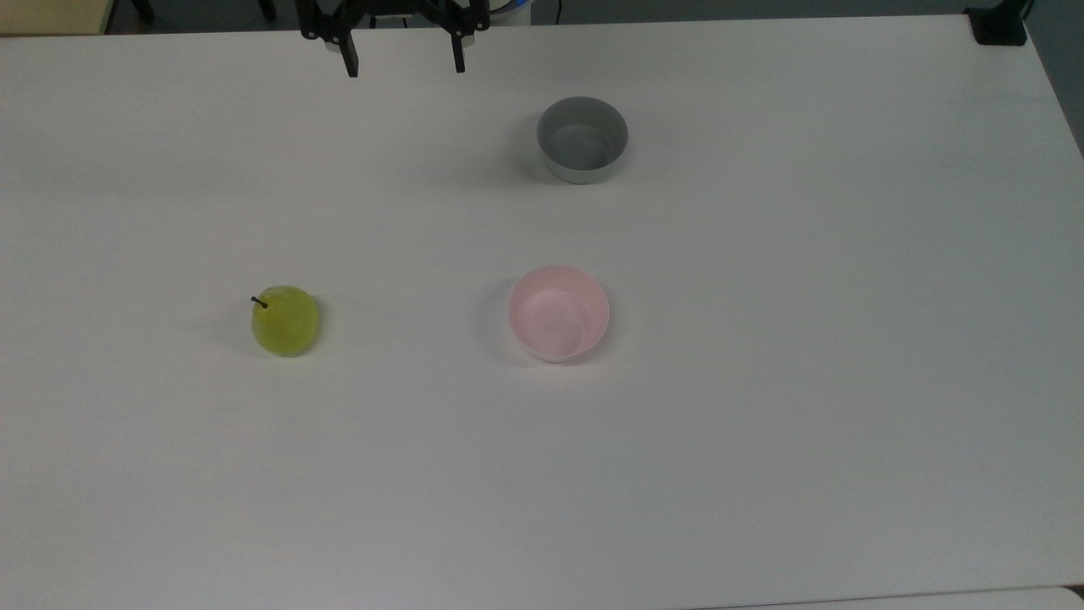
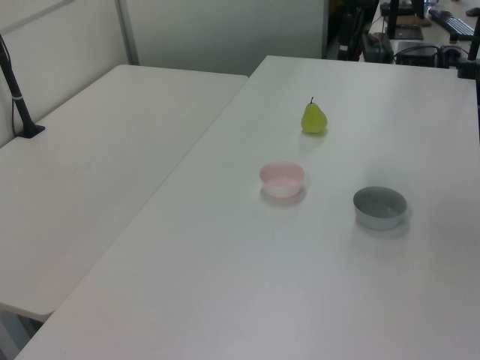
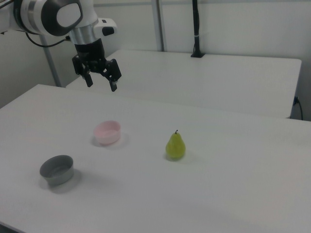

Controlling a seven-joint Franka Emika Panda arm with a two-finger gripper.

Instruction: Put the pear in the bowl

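1. I see the gripper (image 1: 403,66) at the top view's upper edge, raised well above the white table (image 1: 762,424), its two black fingers (image 3: 89,81) spread apart with nothing between them.
2. I find the pear (image 1: 285,320) standing upright on the table toward the top view's left, stem (image 1: 258,301) up, well apart from the gripper.
3. The pale pink bowl (image 1: 558,313) sits near the table's middle, to the pear's right in the top view, empty.
4. I note a grey bowl (image 1: 582,139) beyond the pink one, nearer the arm (image 3: 58,17), also empty.
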